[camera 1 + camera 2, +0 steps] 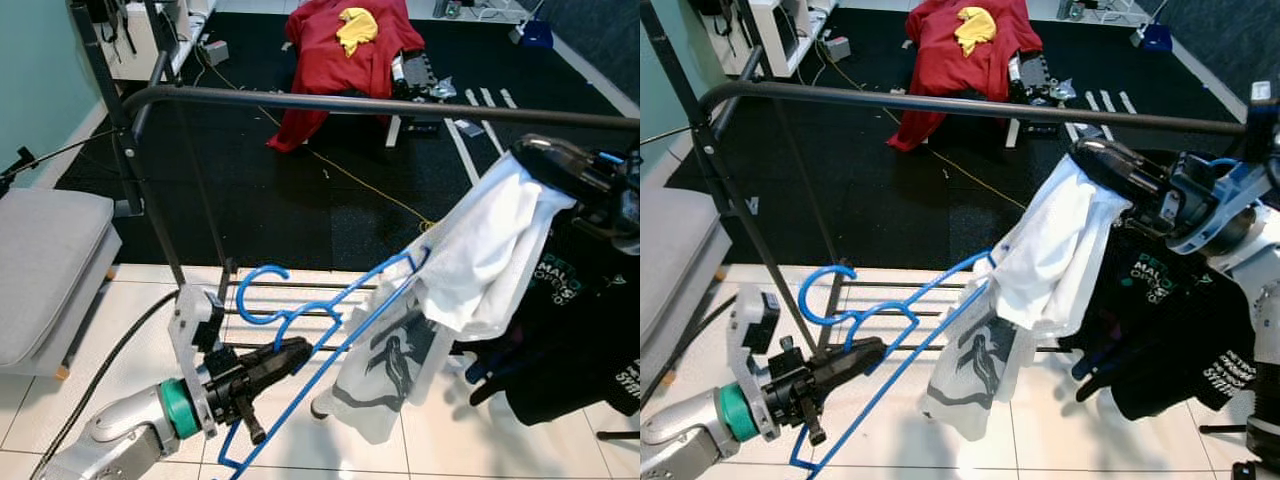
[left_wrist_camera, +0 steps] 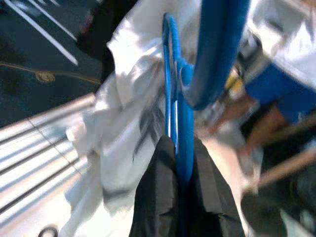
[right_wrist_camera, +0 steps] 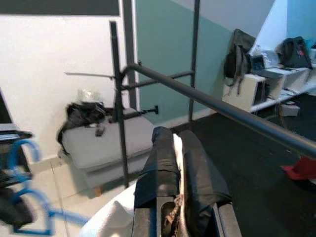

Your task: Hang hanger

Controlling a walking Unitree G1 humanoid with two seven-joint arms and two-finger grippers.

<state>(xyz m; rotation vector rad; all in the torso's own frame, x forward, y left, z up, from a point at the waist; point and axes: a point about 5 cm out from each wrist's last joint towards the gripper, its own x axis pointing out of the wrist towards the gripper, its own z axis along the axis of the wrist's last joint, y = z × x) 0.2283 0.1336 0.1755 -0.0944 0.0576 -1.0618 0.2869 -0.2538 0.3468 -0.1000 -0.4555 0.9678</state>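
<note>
Left gripper (image 1: 285, 352) clenches the blue hanger (image 1: 320, 310) low, below the black rail (image 1: 330, 102). Right gripper (image 1: 1095, 160) pinches the white shirt (image 1: 1040, 260), lifting it just under that rail.

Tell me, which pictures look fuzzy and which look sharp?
Left wrist view: fuzziest, the blue hanger and white shirt smeared up close. Right wrist view: the rail is fairly crisp, the hanger at the edge blurred. Left and right eye views: mostly sharp, bright, even light on the left gripper.
</note>
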